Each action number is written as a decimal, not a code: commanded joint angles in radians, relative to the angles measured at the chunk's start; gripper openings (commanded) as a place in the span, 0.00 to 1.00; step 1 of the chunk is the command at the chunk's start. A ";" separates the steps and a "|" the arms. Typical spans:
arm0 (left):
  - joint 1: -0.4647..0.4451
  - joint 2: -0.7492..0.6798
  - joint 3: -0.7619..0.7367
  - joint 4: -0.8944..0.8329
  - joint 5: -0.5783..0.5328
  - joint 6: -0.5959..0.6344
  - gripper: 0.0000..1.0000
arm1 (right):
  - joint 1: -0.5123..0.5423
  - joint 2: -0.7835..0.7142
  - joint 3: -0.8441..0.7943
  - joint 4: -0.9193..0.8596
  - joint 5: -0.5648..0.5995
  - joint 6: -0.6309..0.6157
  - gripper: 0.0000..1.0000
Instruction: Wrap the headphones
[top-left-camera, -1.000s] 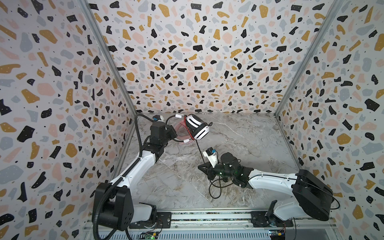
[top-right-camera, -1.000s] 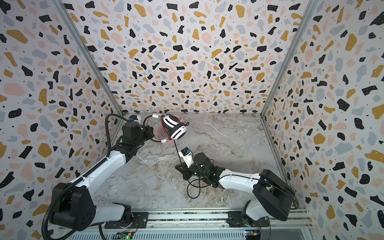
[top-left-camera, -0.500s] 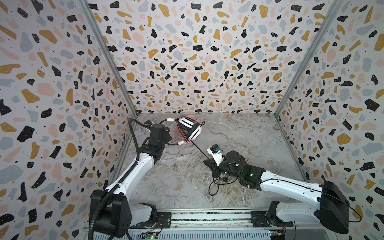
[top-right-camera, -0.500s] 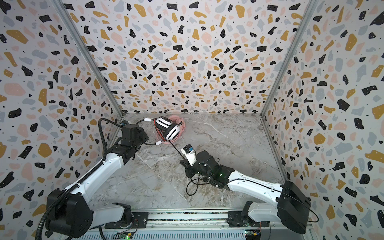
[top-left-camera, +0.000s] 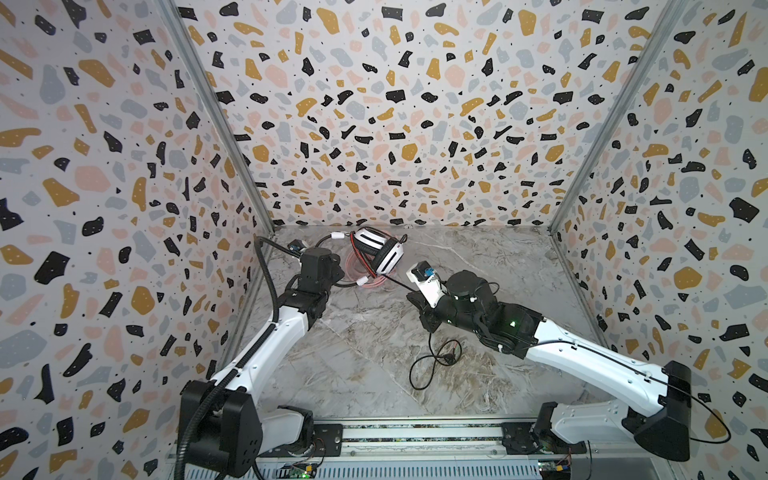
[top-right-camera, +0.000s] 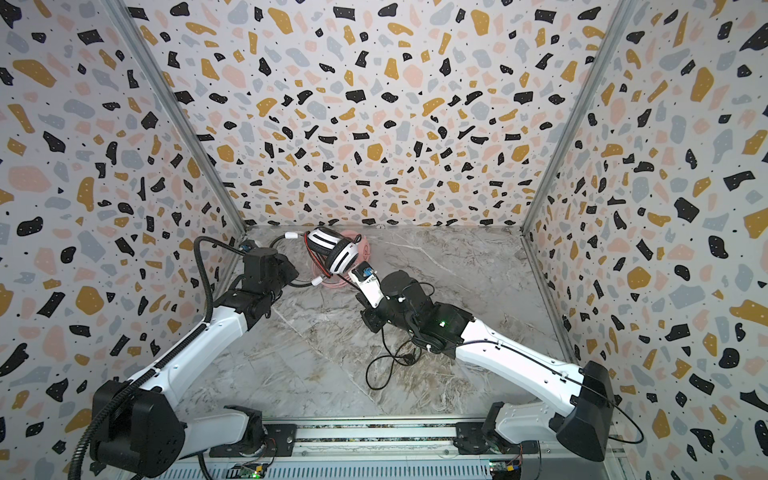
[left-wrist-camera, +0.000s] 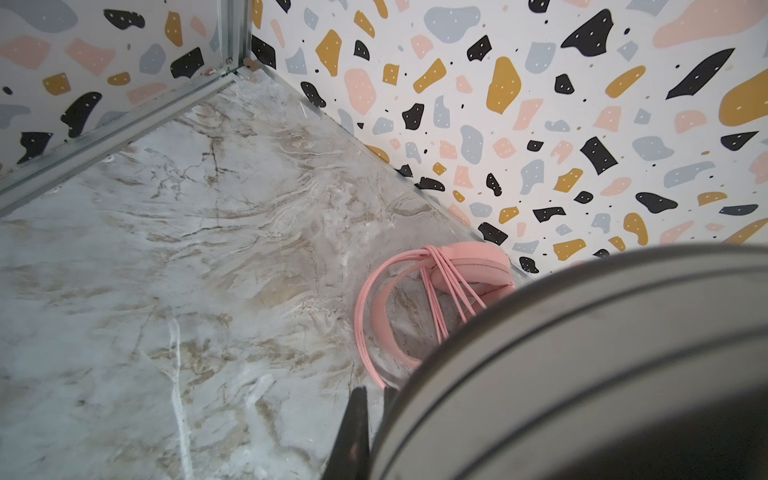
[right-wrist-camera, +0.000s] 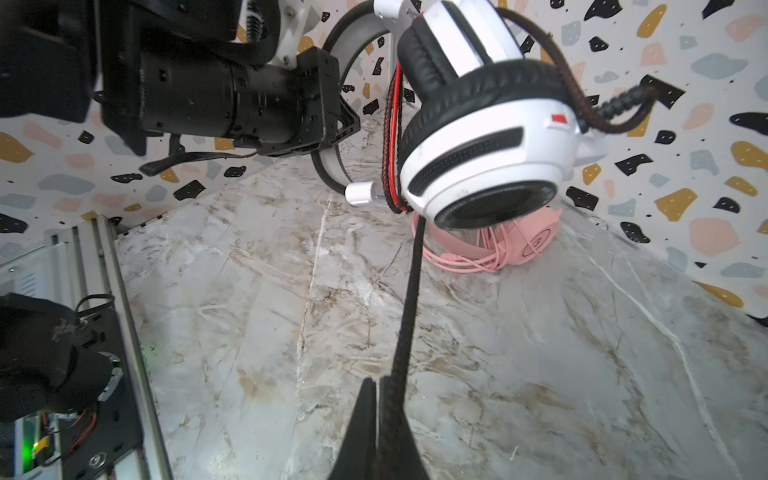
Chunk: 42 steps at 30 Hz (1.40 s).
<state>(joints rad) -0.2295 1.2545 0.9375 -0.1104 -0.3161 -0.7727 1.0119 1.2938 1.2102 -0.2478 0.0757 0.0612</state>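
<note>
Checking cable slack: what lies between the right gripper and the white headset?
Only the black cable, stretched straight from the right gripper to the white headset, as the right wrist view shows.

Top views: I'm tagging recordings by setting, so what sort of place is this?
Probably a lab robot cell, not a home: terrazzo-print panels box in a marble-look tabletop on three sides, and a left arm and right arm are mounted on a metal rail at its front.

You had bright, even, diffuse light, with only soft shadows on the marble tabletop (top-left-camera: 365, 386). Your top views bowed the walls (top-left-camera: 104, 166) at the edges. In your left wrist view the white-and-black headset (left-wrist-camera: 582, 365) loomed as a close grey blur.
</note>
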 joint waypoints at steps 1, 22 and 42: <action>-0.028 -0.042 0.010 0.130 -0.194 0.018 0.00 | 0.013 -0.017 0.098 -0.093 0.107 -0.089 0.07; -0.444 0.140 0.237 -0.064 -0.177 0.667 0.00 | -0.062 0.094 0.377 -0.093 0.370 -0.333 0.09; -0.460 -0.066 0.130 0.009 0.152 0.816 0.00 | -0.454 0.084 0.308 -0.149 0.223 -0.176 0.19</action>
<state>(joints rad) -0.6857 1.2221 1.0744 -0.1772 -0.2295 0.0246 0.5995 1.4124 1.4971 -0.4057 0.2985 -0.1722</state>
